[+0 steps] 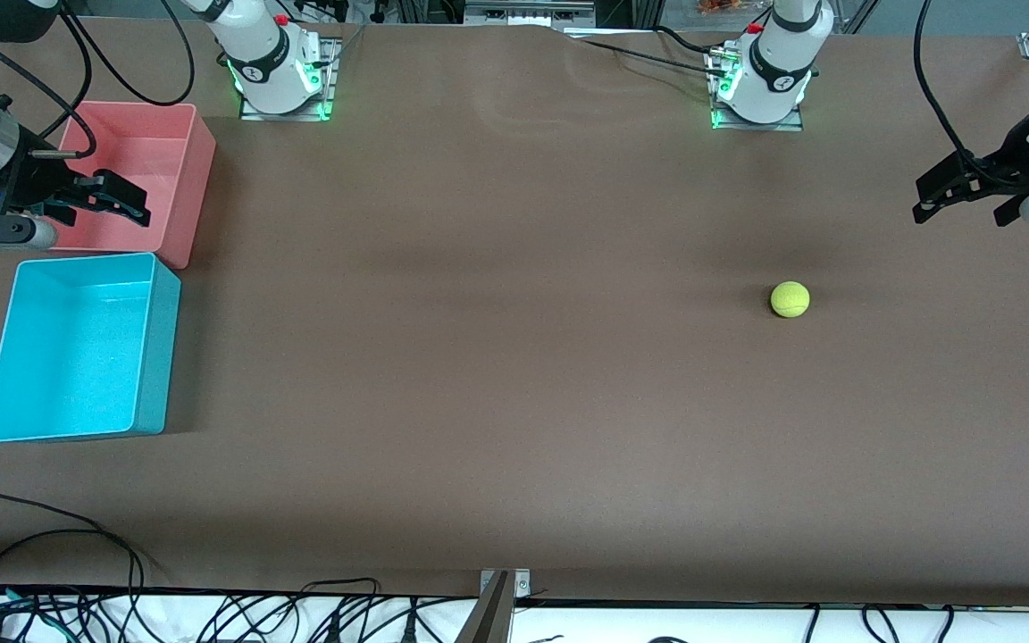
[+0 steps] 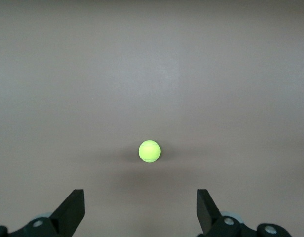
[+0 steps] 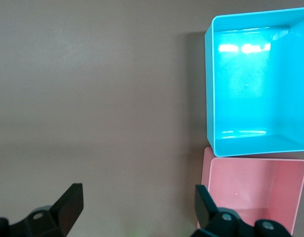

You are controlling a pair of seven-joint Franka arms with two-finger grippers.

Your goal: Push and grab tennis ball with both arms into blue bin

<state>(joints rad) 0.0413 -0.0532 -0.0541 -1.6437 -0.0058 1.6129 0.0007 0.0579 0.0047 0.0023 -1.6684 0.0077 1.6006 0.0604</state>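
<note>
tennis ball (image 1: 790,299): yellow-green | blue bin (image 1: 77,348): cyan, speckled floor | second bin (image 1: 144,170): pink-red | table (image 1: 514,402): brown

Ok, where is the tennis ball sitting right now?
The tennis ball lies alone on the bare table toward the left arm's end, nowhere near the blue bin at the right arm's end; the left gripper hangs open close by.
</note>
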